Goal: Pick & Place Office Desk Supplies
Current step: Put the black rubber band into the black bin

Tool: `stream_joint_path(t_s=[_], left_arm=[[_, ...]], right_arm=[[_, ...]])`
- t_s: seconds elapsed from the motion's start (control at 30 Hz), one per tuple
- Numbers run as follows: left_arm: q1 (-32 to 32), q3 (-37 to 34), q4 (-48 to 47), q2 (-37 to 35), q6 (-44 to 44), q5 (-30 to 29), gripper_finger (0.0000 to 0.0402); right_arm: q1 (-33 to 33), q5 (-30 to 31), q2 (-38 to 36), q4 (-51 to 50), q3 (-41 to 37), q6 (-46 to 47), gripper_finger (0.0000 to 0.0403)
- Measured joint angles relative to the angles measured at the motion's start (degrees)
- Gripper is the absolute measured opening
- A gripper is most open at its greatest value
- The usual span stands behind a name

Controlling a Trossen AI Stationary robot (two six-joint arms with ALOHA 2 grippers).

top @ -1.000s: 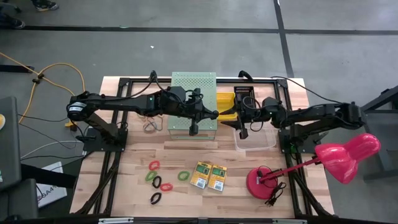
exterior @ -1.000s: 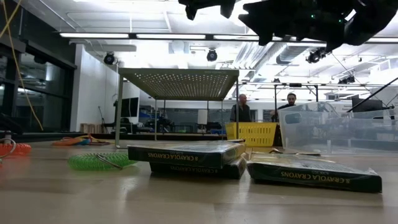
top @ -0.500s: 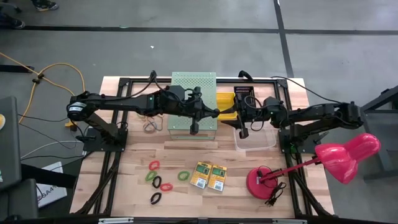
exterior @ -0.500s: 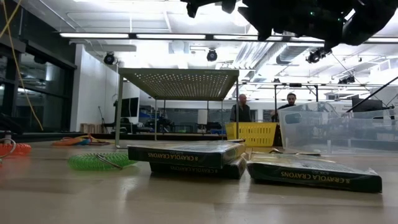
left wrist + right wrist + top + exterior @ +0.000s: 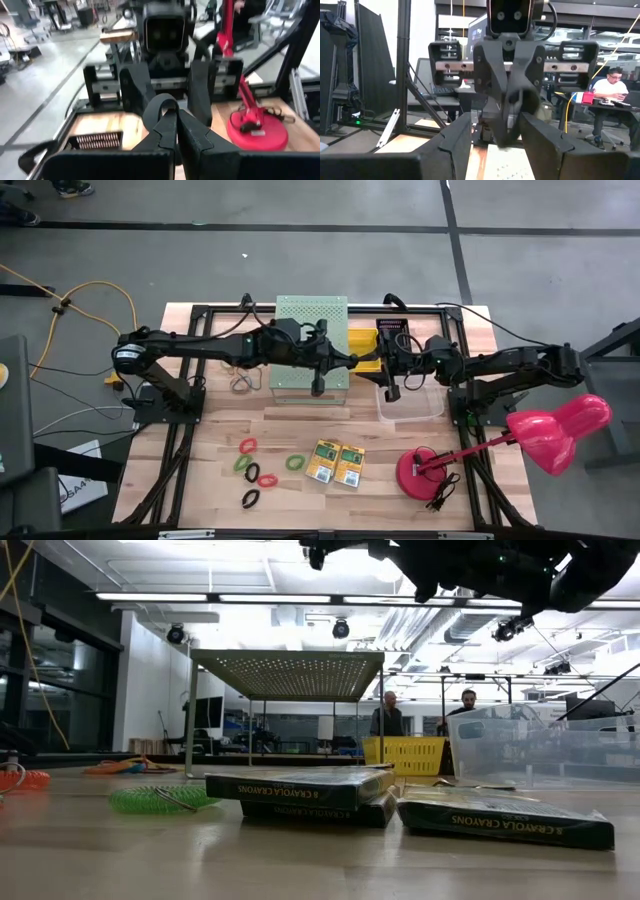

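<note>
My left gripper (image 5: 352,361) is shut on a black elastic band loop (image 5: 162,106), high above the table's middle beside the pale-green perforated box (image 5: 311,345). My right gripper (image 5: 379,364) faces it, open. Its fingers (image 5: 134,85) stand on either side of the loop, and I see no touch. The loop also shows in the right wrist view (image 5: 520,100). Several band loops lie flat on the table, among them red (image 5: 247,445), green (image 5: 296,463) and black (image 5: 250,499). Three crayon boxes (image 5: 321,463) (image 5: 350,465) lie flat beside them. My left gripper pinches the black band loop at its near part (image 5: 169,116) between the two fingertips. The fingers are level and point toward the table's right. The rest of the loop stands out beyond the tips, lifted clear of the table.
A yellow bin (image 5: 362,345) and a clear container (image 5: 410,405) stand under and near the grippers. The pink lamp has its base (image 5: 425,473) at the front right and its head (image 5: 560,430) over the right edge. People sit beyond the table (image 5: 612,87).
My left gripper has moved a little toward the table's right, closer to my right gripper, still shut on the black loop.
</note>
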Motion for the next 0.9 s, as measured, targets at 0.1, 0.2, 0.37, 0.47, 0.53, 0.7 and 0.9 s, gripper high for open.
stream_joint_path(t_s=[0.1, 0.2, 0.37, 0.47, 0.53, 0.7, 0.9], left_arm=[[0.0, 0.1, 1.8, 0.7, 0.0, 0.0, 0.0000], [0.0, 0.0, 2.3, 1.1, -0.2, 0.0, 0.0000], [0.0, 0.0, 3.2, 1.5, -0.2, 0.0, 0.0000], [0.0, 0.0, 3.3, 1.5, -0.2, 0.0, 0.0000], [0.0, 0.0, 3.4, 1.5, -0.2, 0.0, 0.0000], [0.0, 0.0, 3.4, 1.5, -0.2, 0.0, 0.0000], [0.0, 0.0, 3.4, 1.5, -0.2, 0.0, 0.0000]], right_arm=[[0.0, 0.0, 0.0, 0.0, 0.0, 0.2, 0.0155], [0.0, 0.0, 0.0, -0.3, 0.0, 0.3, 0.0155], [0.0, -0.2, 0.7, -0.2, 0.0, 0.4, 0.0155], [0.0, -0.1, 0.8, -0.4, 0.0, 0.4, 0.0155], [0.0, -0.2, 0.8, -0.3, 0.0, 0.5, 0.0155], [0.0, -0.2, 0.9, -0.2, 0.0, 0.5, 0.0143], [0.0, -0.2, 0.9, -0.3, 0.0, 0.5, 0.0100]])
